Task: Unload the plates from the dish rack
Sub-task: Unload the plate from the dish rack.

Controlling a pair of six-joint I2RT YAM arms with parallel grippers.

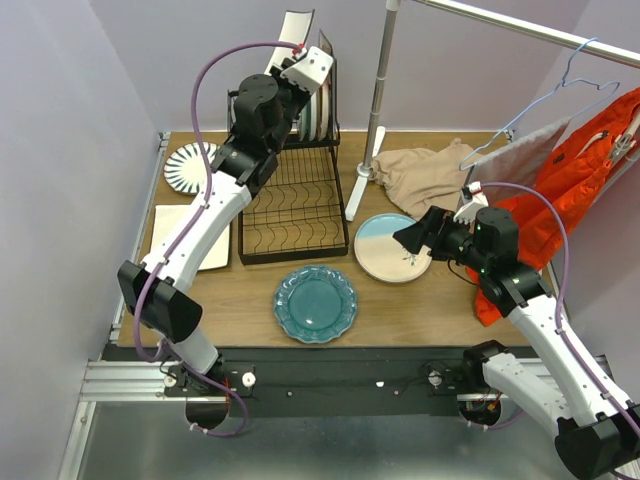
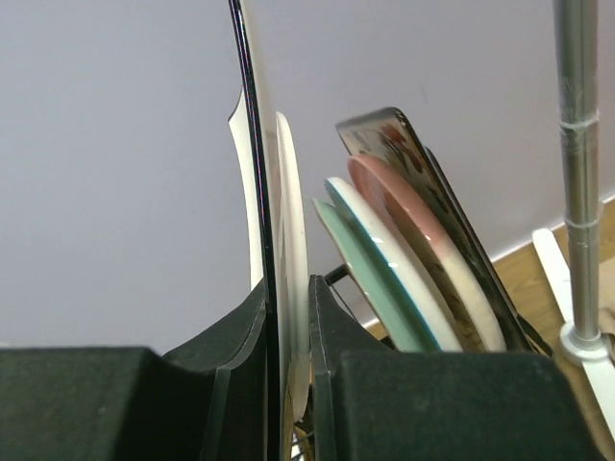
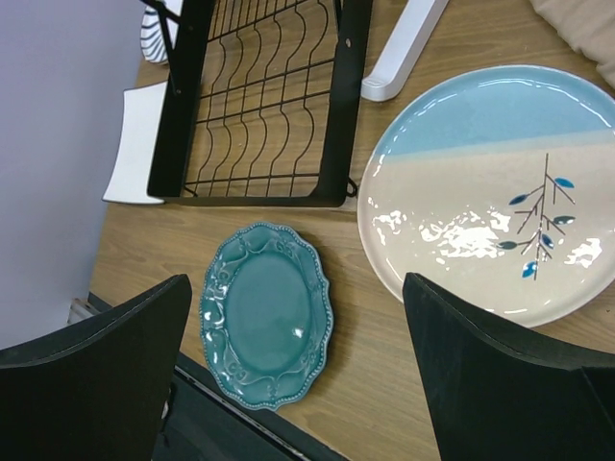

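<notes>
Left wrist view showed our left hand clenched on a white plate. One finger sat on each side, and the plate stood on edge, reaching past the top of the picture. From above, it stood higher than its neighbours in the upper basket of the dish rack. We judged the step in hand to be drawing it out of its slot.

Just beside it leaned four more: a green plate, a blue-edged plate, a pink plate and a square flowered plate at the back. The next move, as we judged it, called for a straight upward pull until the lower edge cleared the wires. It must not tip toward the green plate. After that would come a swing to bare bench.

Room there was tight. A striped plate and a pale square piece lay left of the rack. A teal plate lay in front and a cream-and-blue plate to the right. Our right hand hung released above those two, holding nothing.

A rail post stood just right of the rack, with a tan cloth beside its foot and an orange garment beyond. We judged the post to be the likeliest thing to strike on a rightward swing.
</notes>
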